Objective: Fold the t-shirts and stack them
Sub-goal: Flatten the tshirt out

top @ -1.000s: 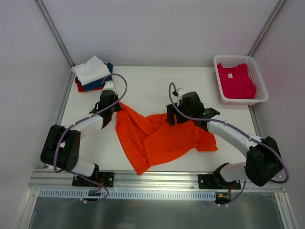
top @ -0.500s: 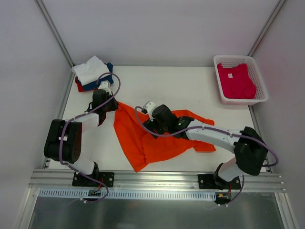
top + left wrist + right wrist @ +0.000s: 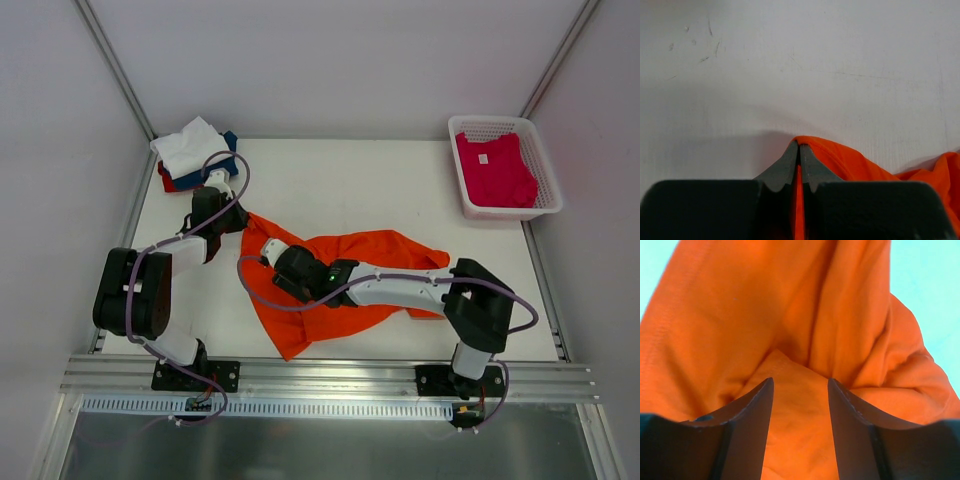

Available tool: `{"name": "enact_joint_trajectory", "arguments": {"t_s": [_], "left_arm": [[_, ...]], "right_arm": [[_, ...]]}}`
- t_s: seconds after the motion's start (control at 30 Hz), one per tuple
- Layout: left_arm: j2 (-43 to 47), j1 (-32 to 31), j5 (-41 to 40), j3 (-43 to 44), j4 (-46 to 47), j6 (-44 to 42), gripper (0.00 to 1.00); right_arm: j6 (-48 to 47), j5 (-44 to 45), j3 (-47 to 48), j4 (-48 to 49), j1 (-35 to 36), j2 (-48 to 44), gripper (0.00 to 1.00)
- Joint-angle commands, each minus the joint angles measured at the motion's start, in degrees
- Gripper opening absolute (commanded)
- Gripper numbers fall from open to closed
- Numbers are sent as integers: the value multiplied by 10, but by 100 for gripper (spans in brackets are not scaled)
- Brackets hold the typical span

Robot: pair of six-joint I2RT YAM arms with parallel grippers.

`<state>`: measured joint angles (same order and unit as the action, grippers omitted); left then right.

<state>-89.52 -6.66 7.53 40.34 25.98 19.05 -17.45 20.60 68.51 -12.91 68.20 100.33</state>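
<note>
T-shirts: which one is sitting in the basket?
The pink t-shirt, alone in the white basket. The orange t-shirt lies on the table; the folded stack sits at its far left corner.

It was a robotics lab test cell: a flat white tabletop point(image 3: 330, 175) boxed in by plain white wall panels point(image 3: 330, 60) on thin aluminium frame posts point(image 3: 118, 70). A white-and-black left robot arm point(image 3: 135, 300) and matching right robot arm point(image 3: 400, 285) were bolted to a slotted aluminium rail point(image 3: 330, 376).

Beyond the orange t-shirt point(image 3: 390, 245) the surface point(image 3: 340, 185) lies open; the folded stack point(image 3: 195, 152) blocks its far-left, the basket point(image 3: 505, 212) its far-right.
</note>
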Motion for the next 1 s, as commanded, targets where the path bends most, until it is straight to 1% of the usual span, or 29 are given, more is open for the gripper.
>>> {"name": "enact_joint_trajectory", "arguments": {"t_s": [0.0, 0.13, 0.2, 0.23, 0.37, 0.63, 0.97], "left_arm": [[-7, 8, 26, 7, 36, 11, 0], [-9, 13, 34, 6, 37, 15, 0], [-10, 14, 39, 7, 37, 15, 0], [-11, 15, 40, 8, 37, 15, 0], [-12, 16, 46, 8, 36, 15, 0], [-11, 17, 56, 6, 40, 16, 0], [-15, 18, 64, 8, 40, 17, 0]], "right_arm": [[3, 31, 28, -13, 32, 14, 50], [28, 41, 33, -10, 52, 36, 49], [50, 29, 31, -1, 54, 41, 50], [71, 16, 19, 19, 57, 39, 50], [96, 0, -6, 47, 62, 35, 50], [81, 1, -65, 90, 60, 10, 50], [44, -6, -78, 92, 28, -11, 50]]}}
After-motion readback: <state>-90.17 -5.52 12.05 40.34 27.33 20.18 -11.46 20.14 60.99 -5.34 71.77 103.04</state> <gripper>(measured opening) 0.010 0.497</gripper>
